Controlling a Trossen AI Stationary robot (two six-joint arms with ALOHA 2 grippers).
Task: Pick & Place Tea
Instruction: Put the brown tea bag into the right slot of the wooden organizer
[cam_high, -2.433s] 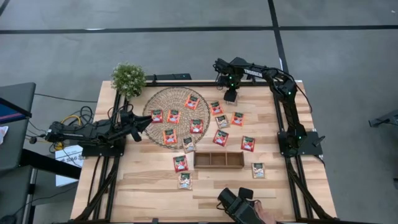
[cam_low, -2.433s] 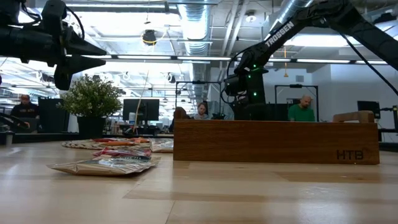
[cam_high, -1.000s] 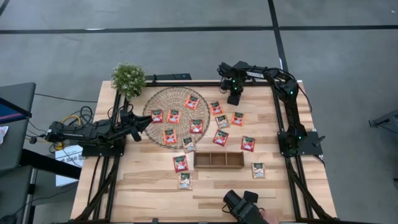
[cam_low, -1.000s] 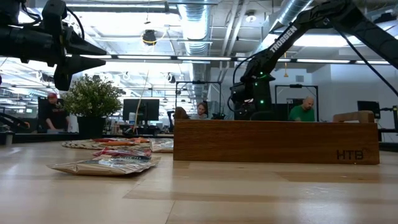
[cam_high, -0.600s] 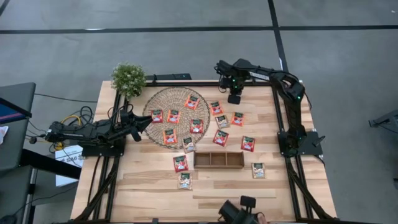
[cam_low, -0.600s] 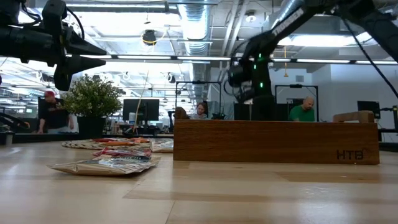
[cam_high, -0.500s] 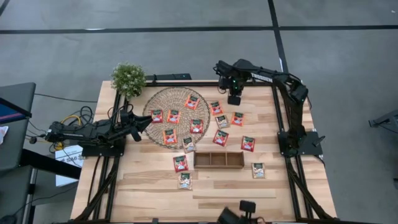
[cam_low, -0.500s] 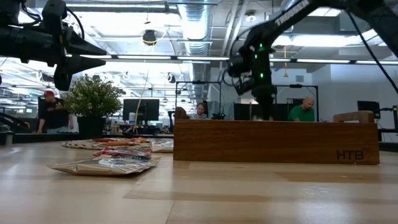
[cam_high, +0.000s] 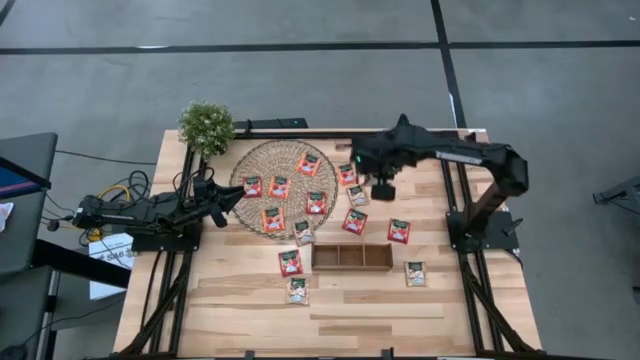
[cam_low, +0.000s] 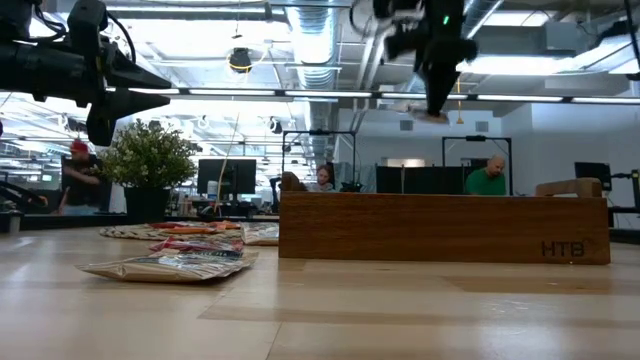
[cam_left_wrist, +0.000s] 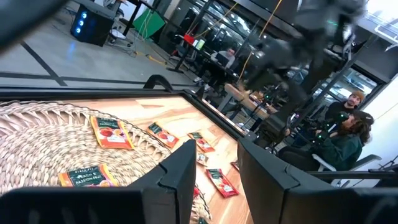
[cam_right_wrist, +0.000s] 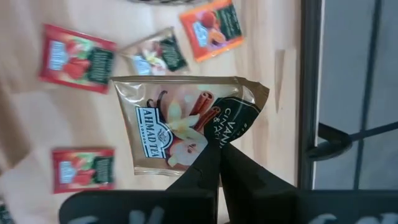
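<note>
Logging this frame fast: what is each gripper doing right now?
Left gripper: open, empty, beside the woven mat.
Right gripper: shut on a pale tea sachet, lifted above the table.

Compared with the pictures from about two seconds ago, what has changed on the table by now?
The right arm swung from the table's far edge inward over the loose sachets; its tool is shut on a pale sachet, held up in the air. The left tool stayed beside the mat, holding nothing. The tray and the other sachets I can see did not move.

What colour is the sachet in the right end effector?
Pale gold sachet, seen best in the right wrist view.
</note>
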